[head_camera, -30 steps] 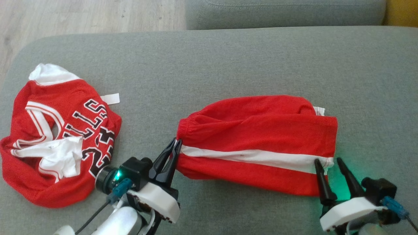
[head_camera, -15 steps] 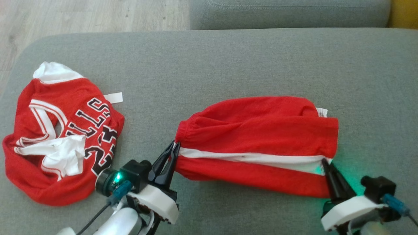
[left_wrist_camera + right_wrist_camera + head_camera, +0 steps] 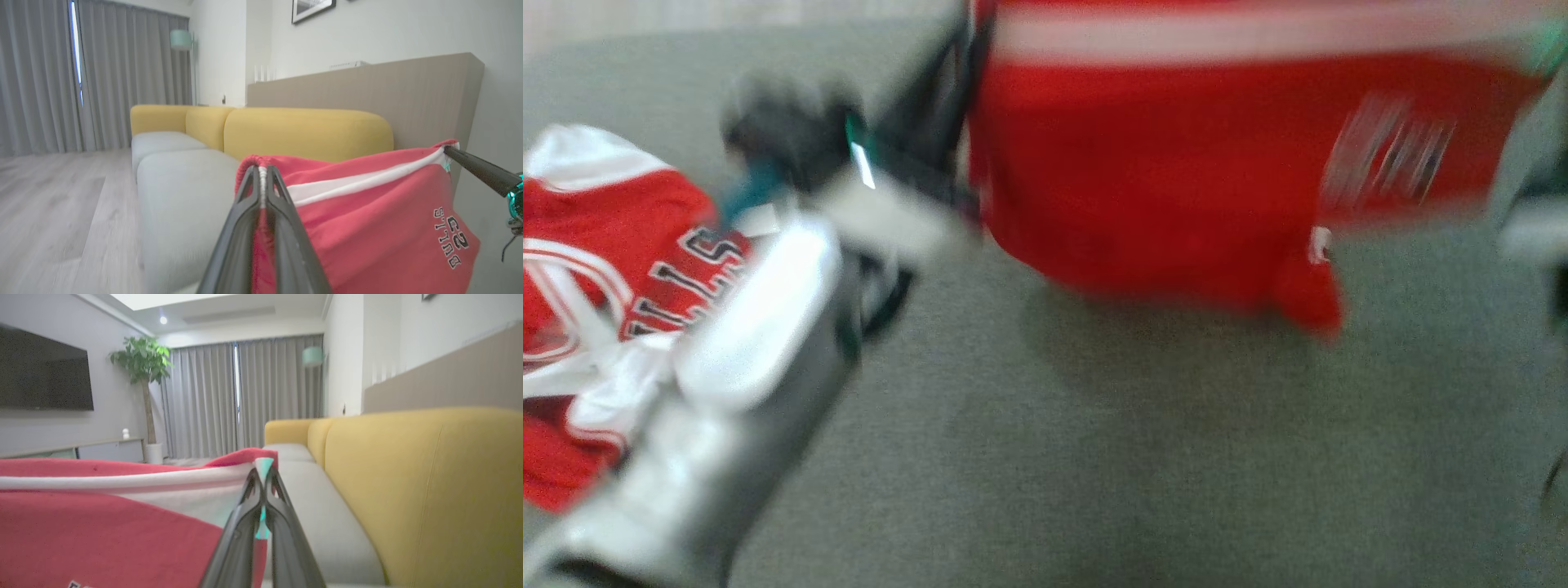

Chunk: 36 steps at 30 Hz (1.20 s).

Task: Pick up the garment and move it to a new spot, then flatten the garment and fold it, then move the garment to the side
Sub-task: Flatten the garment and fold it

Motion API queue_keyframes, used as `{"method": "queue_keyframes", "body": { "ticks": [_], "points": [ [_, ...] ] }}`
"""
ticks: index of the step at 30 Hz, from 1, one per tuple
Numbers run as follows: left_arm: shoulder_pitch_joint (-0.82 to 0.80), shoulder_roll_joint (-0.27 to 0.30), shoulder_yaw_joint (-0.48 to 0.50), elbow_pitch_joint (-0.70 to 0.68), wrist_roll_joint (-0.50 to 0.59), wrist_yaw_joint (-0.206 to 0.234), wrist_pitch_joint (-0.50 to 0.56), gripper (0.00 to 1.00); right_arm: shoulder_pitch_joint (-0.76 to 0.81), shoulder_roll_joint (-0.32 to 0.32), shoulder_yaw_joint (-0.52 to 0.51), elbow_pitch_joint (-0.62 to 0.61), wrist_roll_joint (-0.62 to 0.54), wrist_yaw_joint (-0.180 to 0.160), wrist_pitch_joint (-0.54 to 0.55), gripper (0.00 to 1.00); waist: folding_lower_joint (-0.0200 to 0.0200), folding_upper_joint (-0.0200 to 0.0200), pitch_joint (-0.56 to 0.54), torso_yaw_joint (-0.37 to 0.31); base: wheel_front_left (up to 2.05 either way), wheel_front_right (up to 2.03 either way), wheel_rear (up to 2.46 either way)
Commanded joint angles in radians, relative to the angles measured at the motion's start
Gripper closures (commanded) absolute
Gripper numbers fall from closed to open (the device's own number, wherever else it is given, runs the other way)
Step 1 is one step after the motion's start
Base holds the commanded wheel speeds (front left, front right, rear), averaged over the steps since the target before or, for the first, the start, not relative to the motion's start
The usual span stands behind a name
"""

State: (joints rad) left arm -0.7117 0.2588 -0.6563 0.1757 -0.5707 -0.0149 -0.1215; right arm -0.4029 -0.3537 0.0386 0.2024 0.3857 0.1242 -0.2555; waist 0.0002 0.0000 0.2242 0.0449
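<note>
Left gripper (image 3: pixel 263 173): jaws pinched shut on the gathered waistband corner of the garment (image 3: pixel 367 212), right at the white stripe.
Right gripper (image 3: pixel 263 475): jaws closed on the opposite hem corner, on the same stripe.
Garment: red shorts, hanging stretched between your two grips, apparently clear of the sofa seat (image 3: pixel 1094 425).
Carry: move both arms level and at an equal pace; an uneven pull could, I judge, slip a corner.
Placement: choose bare seat well apart from the jersey (image 3: pixel 596 237).

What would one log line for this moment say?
left end effector: shut on shorts | right end effector: shut on shorts | shorts: stretched between them, above sofa seat
</note>
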Motion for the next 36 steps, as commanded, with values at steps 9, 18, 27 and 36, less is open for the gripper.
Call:
{"method": "queue_keyframes", "body": {
  "ticks": [9,18,27,36],
  "points": [
    [-0.545,-0.085,0.099,0.232,0.01,-0.084,-0.047,1.0,-0.584,-0.147,0.036,0.06,0.011,0.007,-0.006,1.0,-0.0002,0.0,0.158,-0.084,0.0,0.0,0.0],
    [-0.385,-0.129,0.046,0.361,-0.025,-0.111,-0.135,1.0,-0.409,-0.156,0.067,0.086,0.02,0.007,-0.006,1.0,-0.0002,0.0,0.122,-0.082,0.0,0.0,0.0],
    [0.118,-0.171,0.04,0.29,0.001,-0.115,-0.14,1.0,0.092,-0.112,0.067,0.064,0.093,0.007,0.01,1.0,-0.0002,0.0,0.059,-0.071,0.0,0.0,0.0],
    [0.545,-0.136,0.099,0.046,0.086,-0.093,-0.14,1.0,0.535,-0.063,-0.058,-0.206,0.1,0.007,0.068,1.0,-0.0002,0.0,-0.035,-0.07,0.0,0.0,0.0]
  ]
}}
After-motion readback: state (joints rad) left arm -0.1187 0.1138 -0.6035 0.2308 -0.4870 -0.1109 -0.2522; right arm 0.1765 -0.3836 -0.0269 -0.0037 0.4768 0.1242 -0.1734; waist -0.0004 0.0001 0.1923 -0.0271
